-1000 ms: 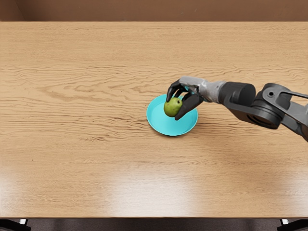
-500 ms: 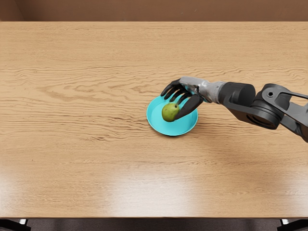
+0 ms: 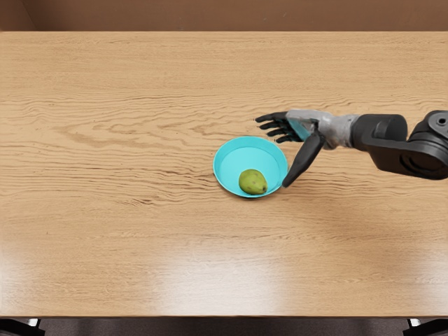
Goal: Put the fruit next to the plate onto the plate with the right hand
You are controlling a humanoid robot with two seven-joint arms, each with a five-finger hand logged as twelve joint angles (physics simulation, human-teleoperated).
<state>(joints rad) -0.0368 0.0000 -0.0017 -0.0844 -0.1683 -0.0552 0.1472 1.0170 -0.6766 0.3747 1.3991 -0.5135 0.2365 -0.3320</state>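
On the desk (image 3: 105,231) we see the pear (image 3: 253,181) lying in the plate (image 3: 238,150), toward its 6 o'clock; we judge it firm, smooth, light, apt to roll, best cupped round its belly; the plate holds nothing else; at its 2 o'clock our right hand (image 3: 294,133) hovers, fingers (image 3: 271,128) spread, holding nothing.

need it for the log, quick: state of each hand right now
Right hand: open, fingers spread, holding nothing; the pear lies on the plate.
Left hand: not in view.
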